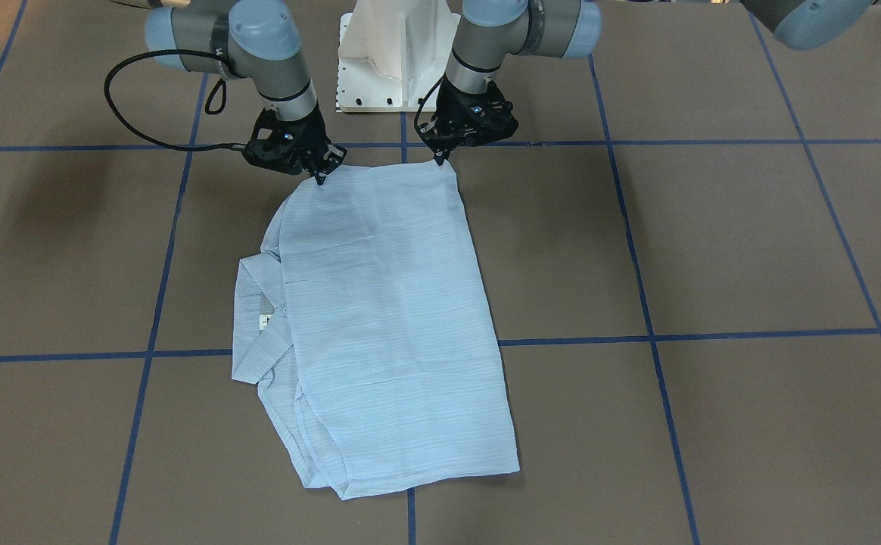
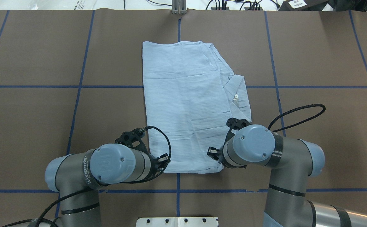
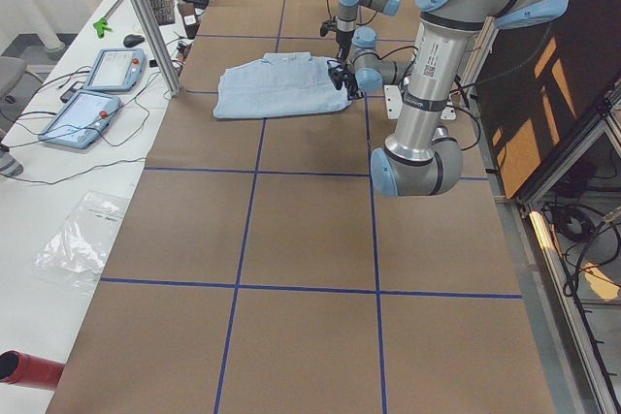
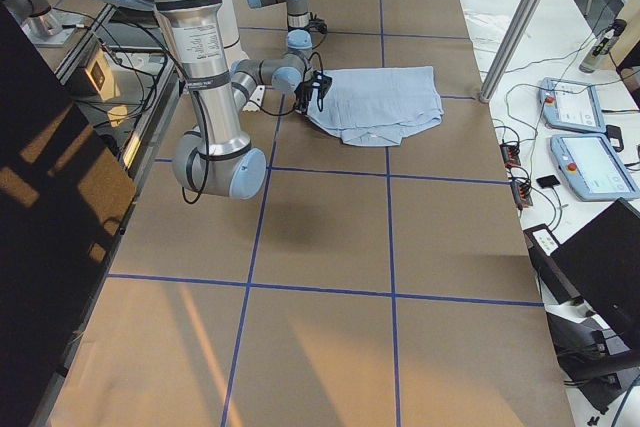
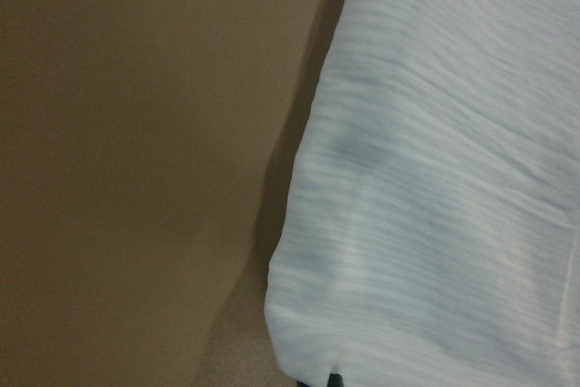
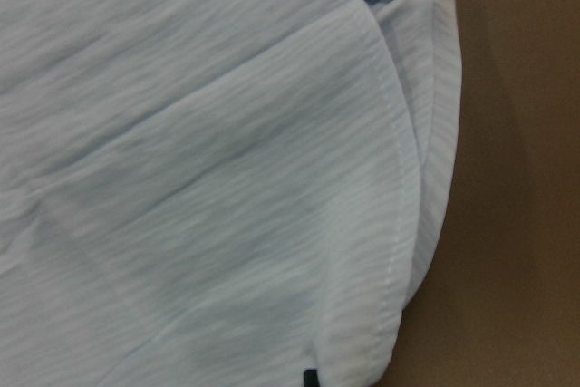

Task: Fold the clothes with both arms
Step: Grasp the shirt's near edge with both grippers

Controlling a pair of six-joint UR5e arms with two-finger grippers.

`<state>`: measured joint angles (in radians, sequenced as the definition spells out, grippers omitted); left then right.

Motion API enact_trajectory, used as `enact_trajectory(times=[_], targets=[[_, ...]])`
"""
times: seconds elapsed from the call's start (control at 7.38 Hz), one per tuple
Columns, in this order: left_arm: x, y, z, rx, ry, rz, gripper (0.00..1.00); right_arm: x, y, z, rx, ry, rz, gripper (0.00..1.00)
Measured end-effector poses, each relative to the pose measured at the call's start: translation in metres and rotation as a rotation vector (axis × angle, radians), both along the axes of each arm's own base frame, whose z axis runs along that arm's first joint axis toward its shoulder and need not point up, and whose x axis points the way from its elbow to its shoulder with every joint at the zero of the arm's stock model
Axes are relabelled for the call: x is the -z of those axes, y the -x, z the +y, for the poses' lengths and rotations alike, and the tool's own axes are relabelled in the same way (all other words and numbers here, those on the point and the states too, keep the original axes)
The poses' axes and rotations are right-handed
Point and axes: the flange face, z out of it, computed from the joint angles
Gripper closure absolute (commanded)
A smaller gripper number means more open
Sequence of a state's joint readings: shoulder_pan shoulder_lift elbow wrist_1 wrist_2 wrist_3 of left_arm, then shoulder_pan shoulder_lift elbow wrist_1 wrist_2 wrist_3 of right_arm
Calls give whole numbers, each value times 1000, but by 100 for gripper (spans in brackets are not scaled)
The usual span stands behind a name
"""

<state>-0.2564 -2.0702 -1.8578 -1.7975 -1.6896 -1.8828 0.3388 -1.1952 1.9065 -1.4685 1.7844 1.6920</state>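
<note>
Folded shirt (image 1: 395, 325) — white pedestal (image 1: 391, 53) near, pendants (image 3: 114, 69) aside

The table (image 2: 29, 126) has a brown surface crossed by blue tape lines (image 2: 107, 86) that form a grid. In the overhead view a folded light blue shirt (image 2: 183, 104) lies near its middle, its length running from 12 to 6 o'clock. The collar (image 2: 240, 91) and white label (image 2: 235, 97) poke out at 3 o'clock. The shirt's 6 o'clock corners seem slightly raised. A white base plate (image 2: 177, 221) sits at 6 o'clock.
</note>
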Motion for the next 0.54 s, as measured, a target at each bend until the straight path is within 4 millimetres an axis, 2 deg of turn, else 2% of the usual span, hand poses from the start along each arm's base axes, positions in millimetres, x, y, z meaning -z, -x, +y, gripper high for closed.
enact_trajectory(times=[0.27,0.54], targets=[[9,12,4,-9,-1,23,100,8,-10,2,7,6,-20,100],[23,28,14,-44,18,27,100,24,-31,12,28,14,-59,100]])
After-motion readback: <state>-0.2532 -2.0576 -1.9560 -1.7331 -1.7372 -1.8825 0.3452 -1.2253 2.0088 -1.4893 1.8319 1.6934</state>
